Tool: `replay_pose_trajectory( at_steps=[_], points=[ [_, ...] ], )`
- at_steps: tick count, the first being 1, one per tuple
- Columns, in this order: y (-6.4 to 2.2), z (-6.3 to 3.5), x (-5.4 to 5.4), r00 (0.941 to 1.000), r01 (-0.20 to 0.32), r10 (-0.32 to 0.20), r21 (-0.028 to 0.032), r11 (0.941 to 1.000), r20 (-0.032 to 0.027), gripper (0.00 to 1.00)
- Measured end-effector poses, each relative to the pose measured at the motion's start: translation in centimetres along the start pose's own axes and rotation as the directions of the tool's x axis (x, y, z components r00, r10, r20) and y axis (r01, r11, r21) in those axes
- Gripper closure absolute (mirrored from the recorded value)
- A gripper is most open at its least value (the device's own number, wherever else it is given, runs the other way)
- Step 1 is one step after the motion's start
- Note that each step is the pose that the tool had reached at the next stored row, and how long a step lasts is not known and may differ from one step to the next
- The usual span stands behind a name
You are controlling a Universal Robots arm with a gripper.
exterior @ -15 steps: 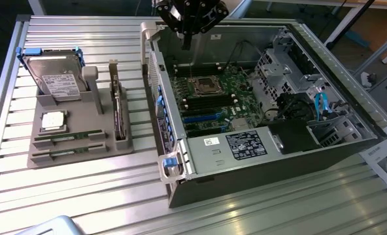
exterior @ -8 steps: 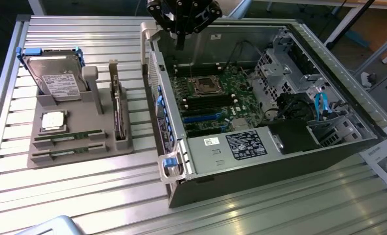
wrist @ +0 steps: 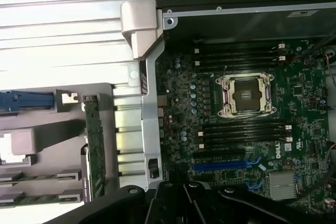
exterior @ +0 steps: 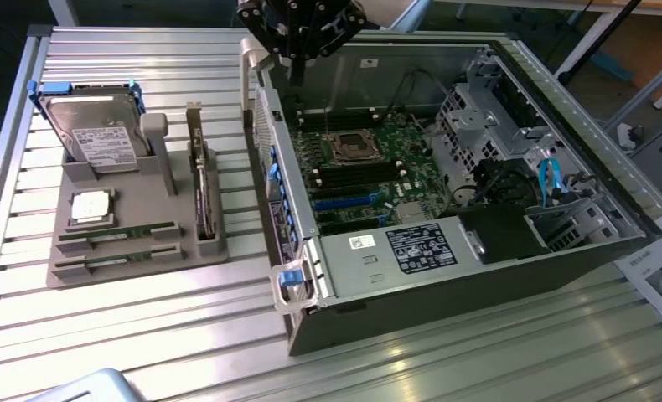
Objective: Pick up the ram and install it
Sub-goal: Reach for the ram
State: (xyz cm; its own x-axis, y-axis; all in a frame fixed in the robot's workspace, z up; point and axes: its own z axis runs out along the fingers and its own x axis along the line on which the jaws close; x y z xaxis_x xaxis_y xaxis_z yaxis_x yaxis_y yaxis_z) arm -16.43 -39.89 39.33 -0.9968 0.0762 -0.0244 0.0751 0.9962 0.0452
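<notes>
Overhead, the closed claw (exterior: 297, 82) hovers near the DELL-marked motherboard (wrist: 181, 93), the ram (exterior: 119, 233) lying in the holder (exterior: 141, 209).

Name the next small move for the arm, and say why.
Probably carry the pincer toward the exterior view's left until it hangs over the grey holder. Both ram sticks lie in the holder's slots, untouched, while the shut pincer hangs above the edge of the open computer case with nothing in it, and the board's memory slots look empty.

Glare whitens the slatted table (exterior: 141, 335); light reaches into the computer case (exterior: 443, 301).
</notes>
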Motion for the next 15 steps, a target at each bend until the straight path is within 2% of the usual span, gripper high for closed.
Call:
replay_pose_trajectory(
  at_steps=[15],
  points=[
    [-0.2,-0.06,2.6,1.0,0.0,0.0,-0.0001,1.0,0.0,0.9]
  ],
)
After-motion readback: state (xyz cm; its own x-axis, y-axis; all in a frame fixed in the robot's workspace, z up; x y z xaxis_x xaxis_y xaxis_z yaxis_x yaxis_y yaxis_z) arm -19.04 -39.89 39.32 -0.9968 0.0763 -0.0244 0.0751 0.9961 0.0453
